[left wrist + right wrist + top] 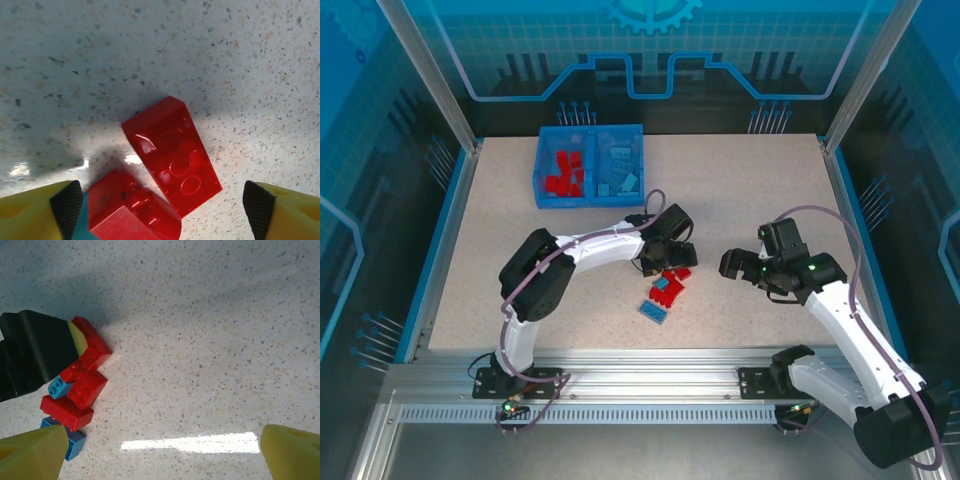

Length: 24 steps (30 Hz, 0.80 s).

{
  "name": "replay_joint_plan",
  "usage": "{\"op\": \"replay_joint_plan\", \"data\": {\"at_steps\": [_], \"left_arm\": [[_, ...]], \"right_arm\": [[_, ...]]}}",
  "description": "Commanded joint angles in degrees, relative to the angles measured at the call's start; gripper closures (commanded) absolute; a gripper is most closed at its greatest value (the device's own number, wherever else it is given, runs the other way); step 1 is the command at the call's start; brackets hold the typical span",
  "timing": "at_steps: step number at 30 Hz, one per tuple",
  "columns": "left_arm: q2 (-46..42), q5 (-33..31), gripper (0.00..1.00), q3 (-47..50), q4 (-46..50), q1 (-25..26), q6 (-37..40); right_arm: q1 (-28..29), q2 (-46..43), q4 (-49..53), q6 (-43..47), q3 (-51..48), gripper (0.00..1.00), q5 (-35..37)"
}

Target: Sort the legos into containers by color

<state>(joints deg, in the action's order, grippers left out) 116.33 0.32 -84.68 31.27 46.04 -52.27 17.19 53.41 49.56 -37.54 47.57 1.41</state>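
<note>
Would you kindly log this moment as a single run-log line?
left gripper: open around red brick | right gripper: open, empty | bin: red legos left, blue legos right | loose bricks: unsorted

Speckled table point(750, 200), bin point(555, 201) (far side), loose legos point(667, 291)

Bright, sharp pictures; glare streaks the table point(185, 442).
</note>
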Motion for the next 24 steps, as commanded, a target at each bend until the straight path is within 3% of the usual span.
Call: {"op": "replay_joint_plan", "data": {"at_steps": [1, 7, 24], "left_arm": [[2.8, 0.7, 0.14, -3.3, 2.6, 0.3, -0.9], [8.8, -2.0, 0.19, -10.3, 8.2, 0.8, 2.1], [13.7, -8.4, 0.63, -16.4, 12.3, -1.0, 5.7]], "right_arm": [[-0.3, -0.5, 0.8, 0.1, -0.5, 0.0, -0.9], [-0.2, -1.1, 1.4, 0.7, -1.1, 0.0, -1.1], [-0.3, -1.2, 0.1, 0.6, -3.3, 0.0, -1.7]]}}
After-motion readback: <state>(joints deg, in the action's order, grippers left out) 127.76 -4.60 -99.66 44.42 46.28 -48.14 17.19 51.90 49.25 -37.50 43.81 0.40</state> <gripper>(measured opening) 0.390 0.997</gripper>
